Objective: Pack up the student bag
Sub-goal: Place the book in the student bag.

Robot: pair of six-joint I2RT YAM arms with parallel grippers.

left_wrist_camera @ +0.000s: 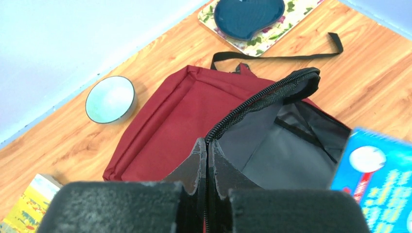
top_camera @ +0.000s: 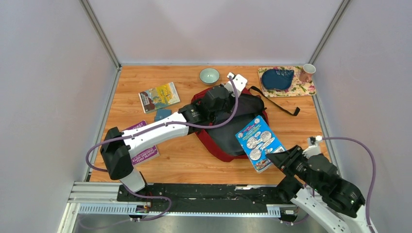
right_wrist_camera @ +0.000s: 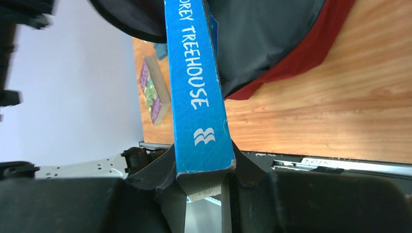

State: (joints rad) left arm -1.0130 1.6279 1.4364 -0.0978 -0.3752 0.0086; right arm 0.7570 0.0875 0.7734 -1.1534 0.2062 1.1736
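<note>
From the left wrist, we saw the left gripper (left_wrist_camera: 207,150) with its jaws pressed fully together on the zipper edge (left_wrist_camera: 262,94) of the student bag (left_wrist_camera: 180,111). It held that flap up so the grey lining (left_wrist_camera: 272,150) lay exposed. The dark red bag rested on the wooden table (left_wrist_camera: 73,145), with a pale green bowl (left_wrist_camera: 110,99) near its far left corner. A corner of the blue book (left_wrist_camera: 379,184) showed at the right of the opening.

From the right wrist, the right gripper (right_wrist_camera: 204,167) stood partly open, clamped across the near end of the blue book. The spine faced the camera and read "TREEHOUSE". The far end reached over the bag's dark mouth, but we could not tell whether it touched the lining.

From above, the bag lay mid-table under the outstretched left arm, and the blue book slanted over the right side of its mouth. A yellow book (top_camera: 159,97) and a purple book (top_camera: 145,154) lay apart at the left, unpacked.

We judged the step in hand to be feeding the first book in. The next move called for the right arm to push the book forward and down beneath the raised flap, letting go only once most of it was inside.
</note>
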